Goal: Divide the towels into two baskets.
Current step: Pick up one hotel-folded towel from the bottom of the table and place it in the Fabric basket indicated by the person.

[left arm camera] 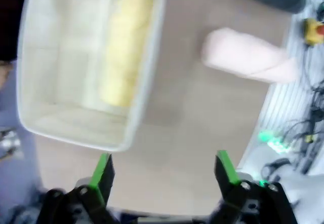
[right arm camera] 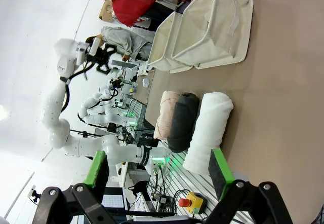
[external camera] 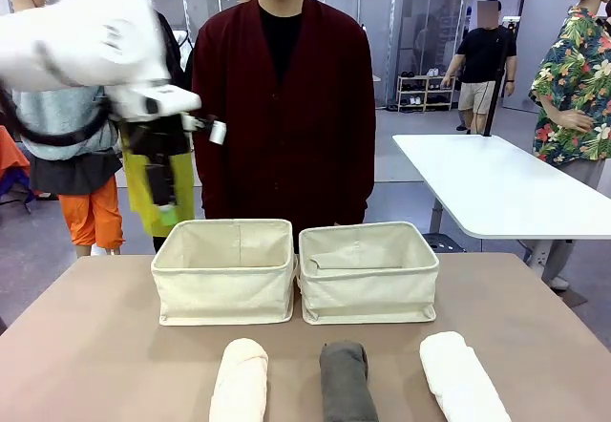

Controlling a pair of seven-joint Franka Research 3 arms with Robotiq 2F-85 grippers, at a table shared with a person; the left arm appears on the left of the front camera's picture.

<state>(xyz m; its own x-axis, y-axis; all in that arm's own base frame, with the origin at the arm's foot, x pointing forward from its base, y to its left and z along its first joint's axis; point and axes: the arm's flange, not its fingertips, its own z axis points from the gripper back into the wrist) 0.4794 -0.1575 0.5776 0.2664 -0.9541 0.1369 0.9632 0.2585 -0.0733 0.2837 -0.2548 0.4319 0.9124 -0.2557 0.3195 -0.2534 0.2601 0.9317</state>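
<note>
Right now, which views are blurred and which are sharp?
Front view: the left arm is smeared by motion blur, while the baskets are sharp. Left wrist view: soft all over, with the yellow towel hazy; the left gripper is somewhat clearer. Right wrist view: sharp but rolled sideways, with the white towel crisp.

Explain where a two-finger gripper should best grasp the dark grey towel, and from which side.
Around its middle, coming down from above, jaws spanning its width. The dark grey towel lies flat as a long soft roll pointing toward the baskets, with bare table on both long sides, so the jaws likely fit.
</note>
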